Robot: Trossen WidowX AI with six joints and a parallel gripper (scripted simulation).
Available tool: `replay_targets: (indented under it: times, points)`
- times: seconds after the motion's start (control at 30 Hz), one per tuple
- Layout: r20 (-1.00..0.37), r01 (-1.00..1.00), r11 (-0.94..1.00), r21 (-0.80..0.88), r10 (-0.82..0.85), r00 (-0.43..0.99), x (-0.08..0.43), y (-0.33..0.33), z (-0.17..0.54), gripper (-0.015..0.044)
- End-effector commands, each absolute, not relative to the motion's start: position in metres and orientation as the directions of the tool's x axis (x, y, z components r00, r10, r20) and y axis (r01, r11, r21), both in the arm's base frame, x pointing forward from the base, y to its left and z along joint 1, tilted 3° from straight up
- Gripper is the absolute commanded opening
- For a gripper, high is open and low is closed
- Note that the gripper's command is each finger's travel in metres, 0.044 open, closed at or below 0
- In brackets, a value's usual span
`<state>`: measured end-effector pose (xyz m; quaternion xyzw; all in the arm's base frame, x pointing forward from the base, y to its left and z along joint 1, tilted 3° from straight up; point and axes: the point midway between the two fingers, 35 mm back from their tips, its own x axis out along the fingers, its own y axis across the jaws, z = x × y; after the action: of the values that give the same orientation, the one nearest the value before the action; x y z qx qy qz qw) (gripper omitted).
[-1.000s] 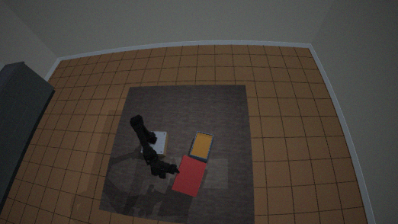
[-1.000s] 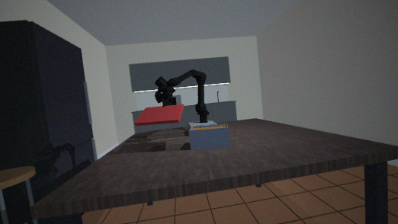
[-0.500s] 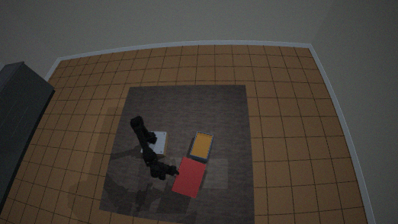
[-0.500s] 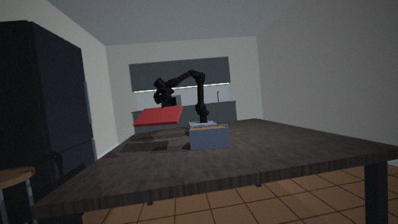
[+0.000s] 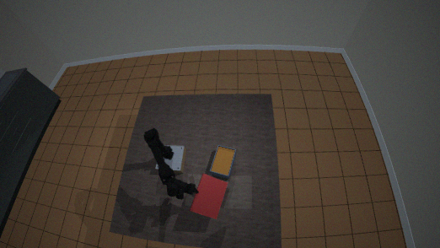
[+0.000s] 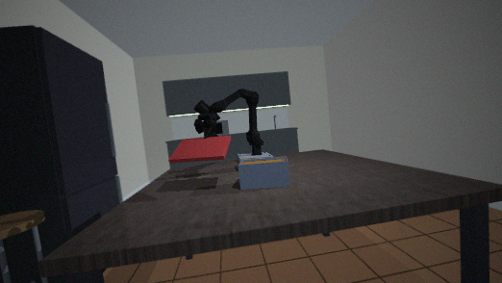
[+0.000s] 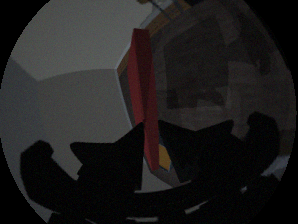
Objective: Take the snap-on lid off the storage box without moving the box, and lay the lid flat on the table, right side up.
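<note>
The red lid [image 5: 210,196] [image 6: 201,148] [image 7: 142,80] hangs in the air above the table [image 5: 246,122] [image 6: 308,212], red top up and slightly tilted, with its shadow on the table below. My gripper [image 5: 196,191] [image 7: 150,123] is shut on the edge of the lid nearest the arm; in the exterior view the fingertips are hidden behind the lid. The blue-grey storage box [image 5: 212,172] [image 6: 264,174] stands upright and open on the table, its orange inside [image 5: 223,161] showing. The lid is clear of the box, off to one side of it.
The arm's pale base plate [image 5: 177,159] [image 6: 247,156] is on the table, behind the box in the exterior view. A dark tall cabinet [image 5: 23,110] [image 6: 72,120] and a round wooden stool [image 6: 21,221] stand beyond the table's edge.
</note>
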<state>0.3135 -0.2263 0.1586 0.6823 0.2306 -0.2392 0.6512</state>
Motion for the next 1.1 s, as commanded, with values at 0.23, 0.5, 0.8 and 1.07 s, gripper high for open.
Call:
replay_targets:
  times: [0.23, 0.5, 0.8, 1.07]
  points:
    - [-0.625, 0.625, -0.049, 0.779, 0.006, 0.78, 0.314, -0.226, 0.15, 0.0]
    - [-0.625, 0.625, -0.049, 0.779, 0.006, 0.78, 0.314, -0.225, 0.143, 0.0]
    - [-0.625, 0.625, -0.049, 0.779, 0.006, 0.78, 0.314, -0.225, 0.136, 0.0]
    - [-0.625, 0.625, -0.049, 0.779, 0.006, 0.78, 0.314, -0.225, 0.13, 0.0]
